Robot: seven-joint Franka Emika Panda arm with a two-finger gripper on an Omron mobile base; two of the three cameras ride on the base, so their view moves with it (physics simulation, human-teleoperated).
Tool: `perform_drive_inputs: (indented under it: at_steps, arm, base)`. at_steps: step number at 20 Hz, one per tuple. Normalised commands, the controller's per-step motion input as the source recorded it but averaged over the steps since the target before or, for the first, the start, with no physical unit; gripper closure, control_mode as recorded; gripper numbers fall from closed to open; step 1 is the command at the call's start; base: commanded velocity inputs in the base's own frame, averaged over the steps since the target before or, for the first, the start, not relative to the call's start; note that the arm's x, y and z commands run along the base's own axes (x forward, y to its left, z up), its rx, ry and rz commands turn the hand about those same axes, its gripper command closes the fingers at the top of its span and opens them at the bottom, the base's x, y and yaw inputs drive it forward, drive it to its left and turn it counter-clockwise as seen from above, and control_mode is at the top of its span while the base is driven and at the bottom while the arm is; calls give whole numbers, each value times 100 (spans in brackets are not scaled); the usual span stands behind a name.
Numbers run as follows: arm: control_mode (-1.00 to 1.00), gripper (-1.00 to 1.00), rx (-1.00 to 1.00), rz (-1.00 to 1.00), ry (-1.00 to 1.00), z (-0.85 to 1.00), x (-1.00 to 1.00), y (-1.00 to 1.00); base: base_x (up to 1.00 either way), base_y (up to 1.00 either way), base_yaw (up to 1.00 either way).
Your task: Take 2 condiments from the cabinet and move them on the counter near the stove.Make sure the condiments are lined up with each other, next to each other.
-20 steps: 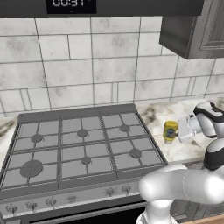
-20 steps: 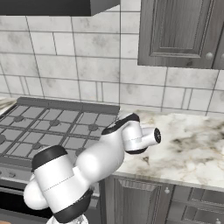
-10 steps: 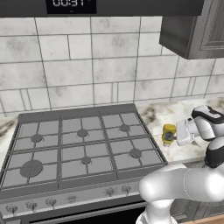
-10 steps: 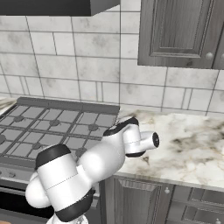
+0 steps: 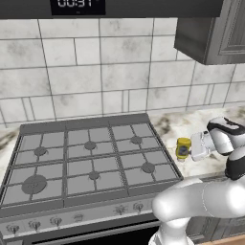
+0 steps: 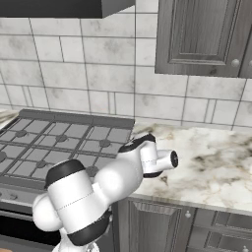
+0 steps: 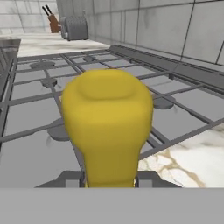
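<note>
My gripper (image 5: 188, 149) is shut on the squat yellow squeeze bottle (image 5: 182, 148), holding it low over the marble counter (image 5: 174, 125) just right of the stove (image 5: 91, 158). In the hand view the yellow bottle (image 7: 107, 127) stands close up between my dark fingertips (image 7: 72, 178), with the stove's grates (image 7: 39, 87) behind it. The grey wall cabinet (image 6: 206, 37) hangs above the counter (image 6: 216, 165) with its doors closed. The dark red sauce bottle is out of view.
A dark panel with a clock display (image 5: 76, 4) hangs over the stove, against a tiled backsplash (image 5: 95, 76). Grey lower cabinets (image 6: 162, 226) sit under the counter. Beyond the stove stand a grey ribbed appliance (image 7: 75, 27) and a brown holder (image 7: 53, 22).
My gripper has carried the yellow bottle slightly down and left, closer to the counter beside the stove's right edge.
</note>
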Motion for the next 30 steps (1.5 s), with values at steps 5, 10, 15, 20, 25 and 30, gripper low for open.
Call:
perform_drive_inputs:
  at_steps: [5, 10, 15, 20, 25, 30]
  arm:
    - [-100, 100, 0, 0, 0, -12, 7, 0]
    - [-100, 100, 0, 0, 0, -9, 3, 0]
    - [-100, -100, 0, 0, 0, -3, 2, 0]
    - [-100, -100, 0, 1, -2, 0, -2, 0]
    - [-100, -100, 0, 2, -10, 0, -8, 0]
    - [-100, -100, 0, 0, -13, 8, -7, 0]
  base:
    - [0, 0, 0]
    - [0, 0, 0]
    - [0, 0, 0]
    - [0, 0, 0]
    - [0, 0, 0]
    - [0, 0, 0]
